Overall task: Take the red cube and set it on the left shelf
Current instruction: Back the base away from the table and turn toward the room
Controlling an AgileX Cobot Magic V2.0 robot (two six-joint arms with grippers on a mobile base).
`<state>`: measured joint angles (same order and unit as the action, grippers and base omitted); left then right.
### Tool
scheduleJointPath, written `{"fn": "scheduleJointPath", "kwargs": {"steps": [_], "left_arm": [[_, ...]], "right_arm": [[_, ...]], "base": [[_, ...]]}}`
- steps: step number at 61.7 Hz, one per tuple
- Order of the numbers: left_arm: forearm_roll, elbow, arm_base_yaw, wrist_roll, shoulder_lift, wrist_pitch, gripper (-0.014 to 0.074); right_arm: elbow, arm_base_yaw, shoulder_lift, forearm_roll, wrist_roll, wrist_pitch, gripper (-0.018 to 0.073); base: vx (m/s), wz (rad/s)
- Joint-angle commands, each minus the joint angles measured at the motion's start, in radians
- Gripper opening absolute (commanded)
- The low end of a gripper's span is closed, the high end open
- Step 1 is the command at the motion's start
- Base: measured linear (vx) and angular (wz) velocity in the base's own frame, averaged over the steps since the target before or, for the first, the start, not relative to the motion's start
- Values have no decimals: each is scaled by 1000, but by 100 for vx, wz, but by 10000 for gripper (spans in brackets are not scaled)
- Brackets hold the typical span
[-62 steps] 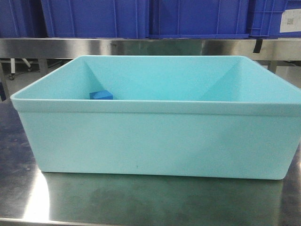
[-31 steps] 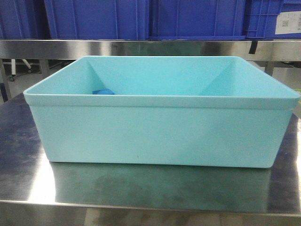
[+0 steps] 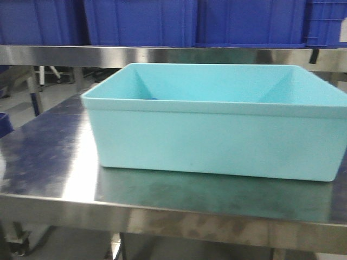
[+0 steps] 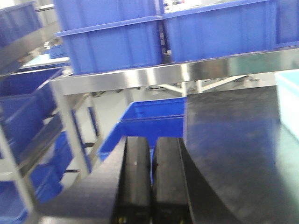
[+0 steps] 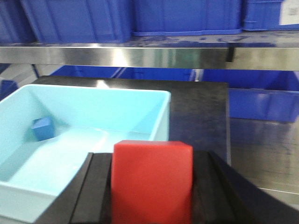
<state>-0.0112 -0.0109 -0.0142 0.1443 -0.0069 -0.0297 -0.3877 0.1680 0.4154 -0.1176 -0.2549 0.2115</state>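
- The red cube (image 5: 152,179) looked rigid and light. Its sides seemed smooth, so maybe a bit slippery. I'd pinch it on 2 flat opposite faces, low and centered.
- Looks-wise it was plain solid red with crisp edges and no markings.
- It sat at 6 o'clock in the right wrist view, clamped in the right gripper (image 5: 152,198), with black fingers (image 5: 100,191) on its left and right faces.
- The left gripper (image 4: 152,182) was nearly shut on nothing, pads slightly apart.
- The teal bin (image 5: 93,91) was at 9 o'clock from the cube, with 1 blue cube (image 5: 42,128) inside at 10 o'clock.
- A steel shelf (image 5: 140,56) ran across at 12 o'clock under the blue crates (image 5: 187,16). I couldn't tell where the left shelf was.
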Motion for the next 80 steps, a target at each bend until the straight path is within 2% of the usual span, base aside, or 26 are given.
{"fn": "scheduleJointPath", "kwargs": {"steps": [1, 42, 80], "left_arm": [[-5, -22, -5, 1, 0, 90, 106], [-5, -22, -5, 1, 0, 90, 106], [-5, -22, -5, 1, 0, 90, 106]], "right_arm": [[-30, -7, 0, -11, 9, -86, 57], [-30, -7, 0, -11, 9, -86, 57], [-30, -7, 0, -11, 9, -86, 57]], "base": [[-8, 45], [-14, 17], [-22, 33]]}}
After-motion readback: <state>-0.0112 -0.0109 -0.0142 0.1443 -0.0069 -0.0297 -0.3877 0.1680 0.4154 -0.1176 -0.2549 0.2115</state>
